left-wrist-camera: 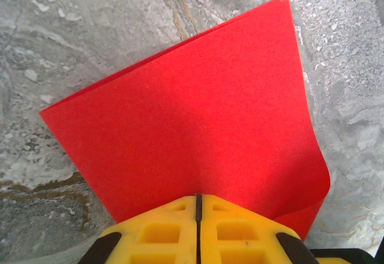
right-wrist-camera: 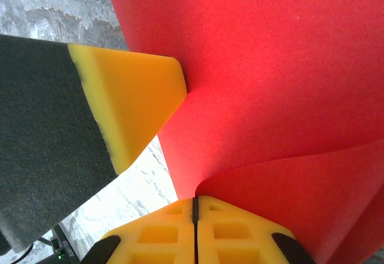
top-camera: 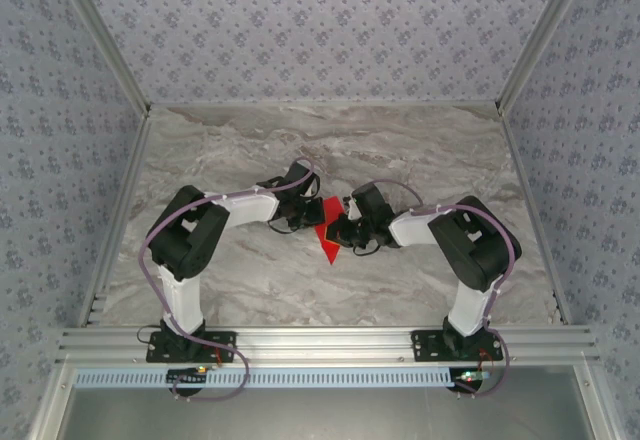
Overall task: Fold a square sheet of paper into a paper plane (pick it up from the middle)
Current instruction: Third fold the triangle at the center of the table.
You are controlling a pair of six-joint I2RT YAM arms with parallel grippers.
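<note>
Two pairs of yellow fingers, both pressed shut. Left gripper (left-wrist-camera: 198,199): jaws closed on the near edge of the square sheet of paper (left-wrist-camera: 198,114), the seam between the pads a thin dark line. Right gripper (right-wrist-camera: 195,201): jaws likewise clamped on the sheet, where the red paper curls into a bend. A finger of the left gripper (right-wrist-camera: 138,99), yellow tip on a black back, meets the sheet just beside the right gripper's hold. Sheet: bright red, matte, doubled over, two layers showing along its far edge. It is held between the two grippers over the middle of the table (top-camera: 420,150), one corner pointing toward the arm bases. Table: grey-brown marble pattern. Surround: floral-papered walls (top-camera: 320,20); aluminium rail (top-camera: 330,342) at the near edge.
</note>
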